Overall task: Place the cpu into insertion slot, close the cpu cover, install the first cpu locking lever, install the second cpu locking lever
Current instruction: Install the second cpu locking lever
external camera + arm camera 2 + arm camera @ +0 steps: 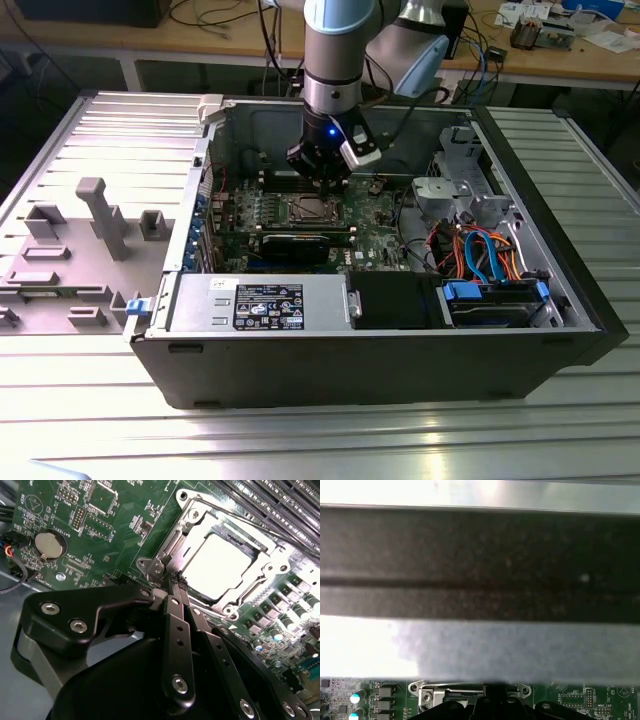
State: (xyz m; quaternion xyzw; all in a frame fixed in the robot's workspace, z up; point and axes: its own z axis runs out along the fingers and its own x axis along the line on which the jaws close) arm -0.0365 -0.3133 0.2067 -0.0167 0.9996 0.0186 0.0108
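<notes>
I have the gripper down inside the open computer case, its fingers pressed together with nothing I can make out between them, tips right at the corner of the insertion slot. The cpu already sits in the slot just ahead of the tips, its pale metal top showing through the cut-out of the cpu cover, which lies flat over it.

A thin locking lever runs along the far side of the socket from my tips; I think it is down, but glare there leaves me unsure. The tips seem to sit at the near corner hinge, possibly on the other lever, which I cannot separate from the bracket.

My worry is slip: the closed tips are narrow, and if they slide off a springy wire lever they could rake the green motherboard beside the socket, or the lever could snap back and lift the cover.
</notes>
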